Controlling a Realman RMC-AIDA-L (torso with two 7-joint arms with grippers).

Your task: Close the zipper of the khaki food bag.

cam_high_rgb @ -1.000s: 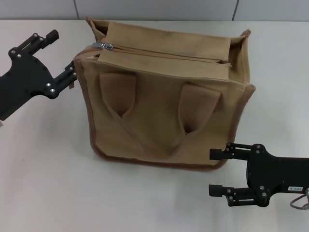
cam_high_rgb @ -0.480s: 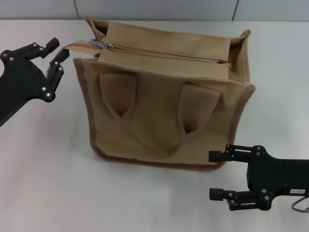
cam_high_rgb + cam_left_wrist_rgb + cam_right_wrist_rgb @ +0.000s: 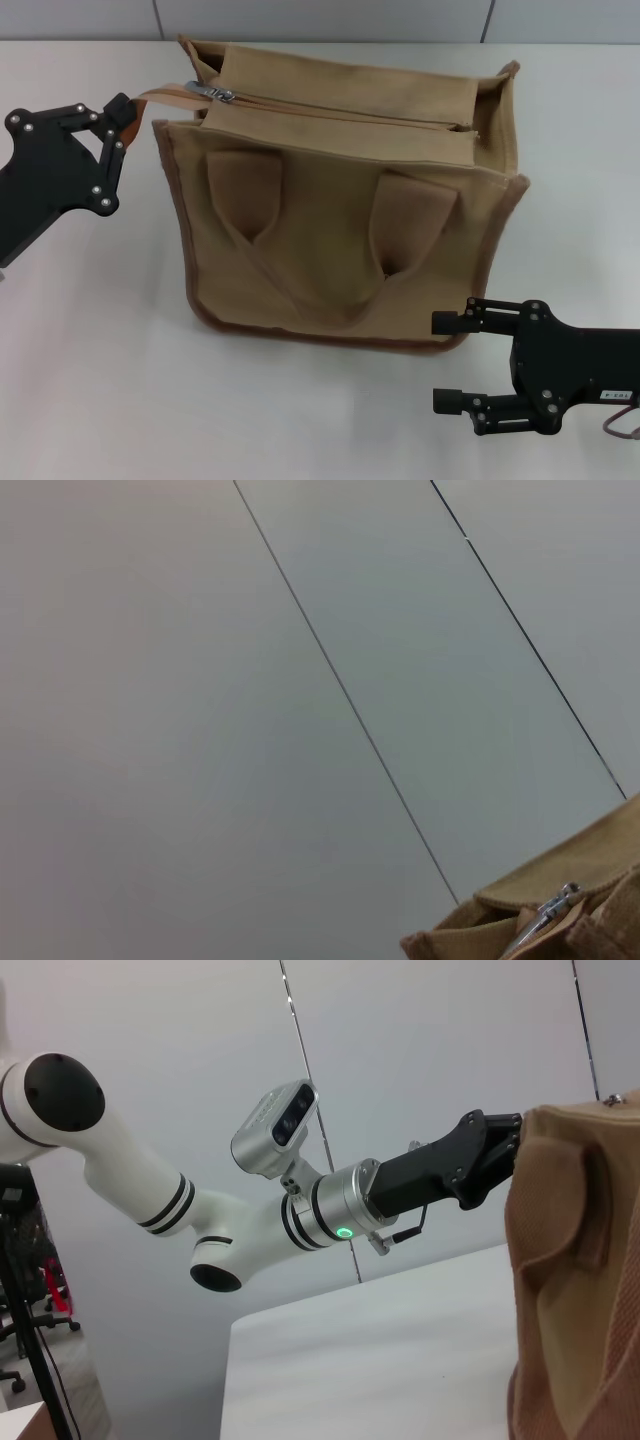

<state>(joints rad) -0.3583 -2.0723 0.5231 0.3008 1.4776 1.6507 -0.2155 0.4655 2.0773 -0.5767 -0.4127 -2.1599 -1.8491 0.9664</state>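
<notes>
Left gripper (image 3: pixel 122 112) pinches the fabric end strap (image 3: pixel 160 96) of the khaki food bag (image 3: pixel 340 200) on the table (image 3: pixel 90 380), apparently to brace it. The zipper (image 3: pixel 340 112) pull (image 3: pixel 215 94) sits at that end. Right gripper (image 3: pixel 452 358) waits wide open by the bag's near corner.

White table (image 3: pixel 110 340), matte, plain top; far edge meets grey wall (image 3: pixel 320 18) w/ thin dark vertical panel seams. Same seams run diagonally across wall in left wrist view. Right wrist view: dark tripod-like stand (image 3: pixel 35 1360) at room's edge, office-chair wheels (image 3: pixel 12 1375) on floor behind it.
</notes>
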